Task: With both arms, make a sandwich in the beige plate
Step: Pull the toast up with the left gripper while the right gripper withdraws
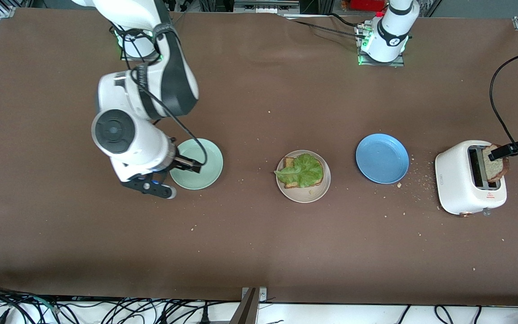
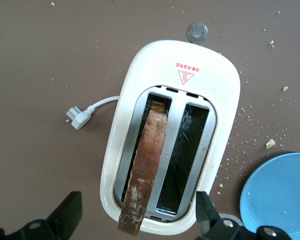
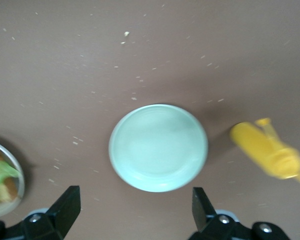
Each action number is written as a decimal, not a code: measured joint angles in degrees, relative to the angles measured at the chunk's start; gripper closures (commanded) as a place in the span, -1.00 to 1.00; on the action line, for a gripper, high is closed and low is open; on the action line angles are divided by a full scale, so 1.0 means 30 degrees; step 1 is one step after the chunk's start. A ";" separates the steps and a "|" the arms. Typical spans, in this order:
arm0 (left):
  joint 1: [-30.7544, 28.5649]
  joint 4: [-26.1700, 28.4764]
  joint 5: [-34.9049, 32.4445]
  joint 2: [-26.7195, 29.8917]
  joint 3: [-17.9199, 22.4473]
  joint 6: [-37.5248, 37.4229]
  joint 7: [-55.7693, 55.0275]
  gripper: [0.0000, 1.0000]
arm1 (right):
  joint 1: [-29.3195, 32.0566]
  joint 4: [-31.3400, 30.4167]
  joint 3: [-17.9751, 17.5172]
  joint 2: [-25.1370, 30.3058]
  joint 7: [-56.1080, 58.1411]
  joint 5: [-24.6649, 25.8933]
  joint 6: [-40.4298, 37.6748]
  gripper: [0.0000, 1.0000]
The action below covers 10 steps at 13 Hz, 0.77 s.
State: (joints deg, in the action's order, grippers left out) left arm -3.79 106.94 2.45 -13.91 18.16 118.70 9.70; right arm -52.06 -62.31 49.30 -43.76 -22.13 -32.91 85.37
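**With one slice and the lettuce plated, the second slice is next**

While the beige plate (image 1: 303, 193) sits mid-table between the mint-green plate (image 1: 207, 155) and the blue plate (image 1: 382, 158), I read the sandwich as half built: a slice of toasted bread (image 1: 290, 162) lies on it with a ruffled lettuce leaf (image 1: 301, 170) on top, and no top slice yet. By my judgement the step in hand is fetching that top slice.

It stands in the toaster (image 1: 457, 180) at the left arm's end of the table. The second slice (image 2: 146, 165) leans out of one slot, its crust edge tilted up over the toaster's rim; the other slot looks empty. My left gripper (image 2: 137, 220) hovers over the toaster with its fingers spread wide, one on each side of the body, grasping nothing. In the front view it shows right at the slice, but I cannot tell whether it touches.

My right gripper (image 3: 135, 215) hangs over the table by the mint-green plate, fingers released and empty; that arm is moving. A yellow bottle (image 3: 267, 150) lies beside that plate in its wrist view.

Next I think the left gripper needs to line its fingers across the slice's flat faces, close gently so the toast doesn't crumble, lift it straight out of the slot, then carry it over the blue plate to the lettuce.
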 measured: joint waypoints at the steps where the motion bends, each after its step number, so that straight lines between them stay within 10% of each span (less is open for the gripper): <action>1: -0.0082 0.0094 0.0000 0.0060 -0.0007 0.0170 0.0184 -1.00 | -0.0007 0.0003 0.0634 0.0230 0.1121 0.0003 -0.0550 -0.99; 4: -0.0418 0.1017 0.0000 0.0328 -0.0008 0.1447 0.0422 -0.58 | -0.0013 -0.0005 0.2676 0.0653 0.3786 0.0017 -0.1625 -0.99; 6: -0.0459 0.1422 0.0000 0.0386 -0.0024 0.1759 0.0627 0.70 | 0.0003 -0.0013 0.3821 0.0698 0.4928 0.0015 -0.1937 -0.99; 7: -0.0460 0.1482 0.0000 0.0403 -0.0043 0.1757 0.0719 1.00 | 0.0028 -0.0024 0.4201 0.0709 0.5269 0.0014 -0.1974 -0.99; 10: -0.0458 0.1494 0.0000 0.0460 -0.0108 0.0943 0.2215 1.00 | 0.0119 -0.0092 0.4381 0.0717 0.5392 0.0008 -0.1985 -0.99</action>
State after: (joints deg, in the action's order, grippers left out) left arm -5.16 111.42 2.45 -12.53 17.84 121.53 16.35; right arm -51.70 -62.59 62.44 -41.61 -5.95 -32.89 79.41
